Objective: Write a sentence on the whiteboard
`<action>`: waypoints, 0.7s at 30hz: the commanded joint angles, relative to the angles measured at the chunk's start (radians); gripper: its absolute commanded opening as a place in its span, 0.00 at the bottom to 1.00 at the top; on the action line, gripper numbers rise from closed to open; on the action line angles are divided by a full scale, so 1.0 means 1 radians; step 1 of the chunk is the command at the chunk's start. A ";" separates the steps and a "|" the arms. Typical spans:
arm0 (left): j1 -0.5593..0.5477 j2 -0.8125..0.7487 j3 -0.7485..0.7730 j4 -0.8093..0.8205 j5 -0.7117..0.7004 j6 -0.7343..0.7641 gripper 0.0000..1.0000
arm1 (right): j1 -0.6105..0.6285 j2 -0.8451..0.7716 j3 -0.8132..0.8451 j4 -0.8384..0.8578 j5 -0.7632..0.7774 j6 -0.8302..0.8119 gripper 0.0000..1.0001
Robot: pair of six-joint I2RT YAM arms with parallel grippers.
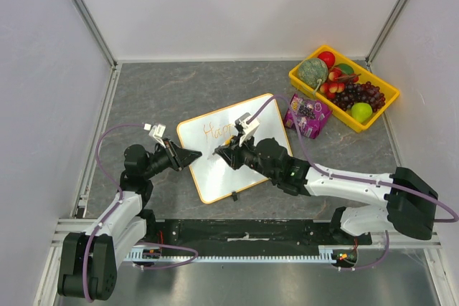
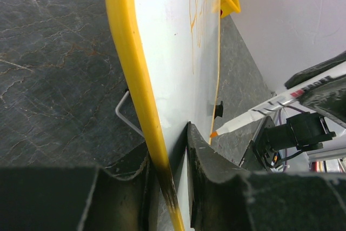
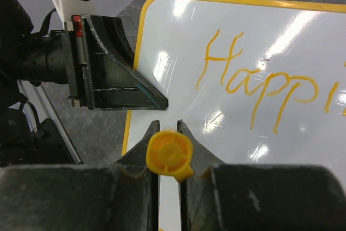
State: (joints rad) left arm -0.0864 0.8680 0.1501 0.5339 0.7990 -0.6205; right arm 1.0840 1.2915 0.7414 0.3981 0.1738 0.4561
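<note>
The whiteboard (image 1: 247, 159) lies tilted on the dark table, white with a yellow rim (image 2: 130, 52). On it stands the sentence (image 1: 215, 132) in orange, beginning with "Happi" (image 3: 259, 82). My left gripper (image 1: 192, 157) is shut on the board's left edge, the rim pinched between its fingers (image 2: 168, 139). My right gripper (image 1: 228, 150) is shut on a marker, whose yellow end cap (image 3: 170, 154) sits between the jaws (image 3: 167, 125). The marker's orange tip (image 2: 213, 133) points at the board, just below the writing. In the right wrist view the left gripper (image 3: 157, 101) shows on the board's edge.
A yellow tray (image 1: 379, 114) of fruit stands at the back right, with a purple packet (image 1: 308, 115) beside it, close to the board's right corner. A black clip (image 1: 234, 195) sits on the board's near edge. A wire stand (image 2: 125, 113) shows under the board.
</note>
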 commanded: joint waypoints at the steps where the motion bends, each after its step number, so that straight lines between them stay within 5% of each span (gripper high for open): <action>1: -0.006 0.005 -0.009 0.015 0.003 0.074 0.02 | 0.007 0.034 0.030 0.074 0.053 0.006 0.00; 21: -0.006 0.002 -0.009 0.015 0.003 0.074 0.02 | 0.005 0.028 -0.048 0.051 0.056 0.003 0.00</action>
State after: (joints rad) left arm -0.0864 0.8680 0.1501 0.5323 0.7994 -0.6201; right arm 1.0851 1.3399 0.7212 0.4423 0.2176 0.4572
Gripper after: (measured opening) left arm 0.283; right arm 0.186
